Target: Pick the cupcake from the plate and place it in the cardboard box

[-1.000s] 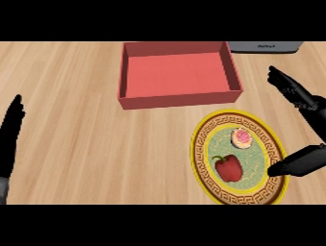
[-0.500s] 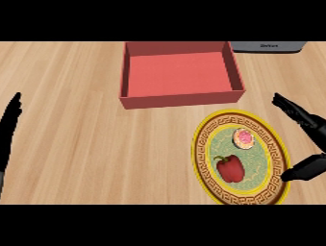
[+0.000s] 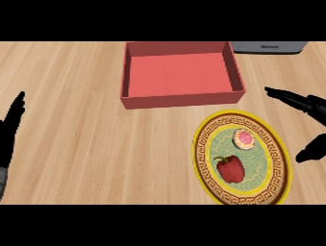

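Cupcake (image 3: 244,139) — small, round, pink-topped with a pale rim, seen from above; upright on the plate's upper right part, near its far edge. Plate (image 3: 209,133) — round, yellow-rimmed with a dark key-pattern band and a pale green centre; flat on the wooden counter, toward the right edge. Cardboard box (image 3: 181,100) — red, rectangular, open-topped, nothing inside; just beyond the plate, near the counter's far edge, not touching it.

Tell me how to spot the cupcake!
Find the round plate with the gold patterned rim, just below the red box. Two things sit on it. The cupcake is the small pink-topped round one at the top, not the red pepper below it.
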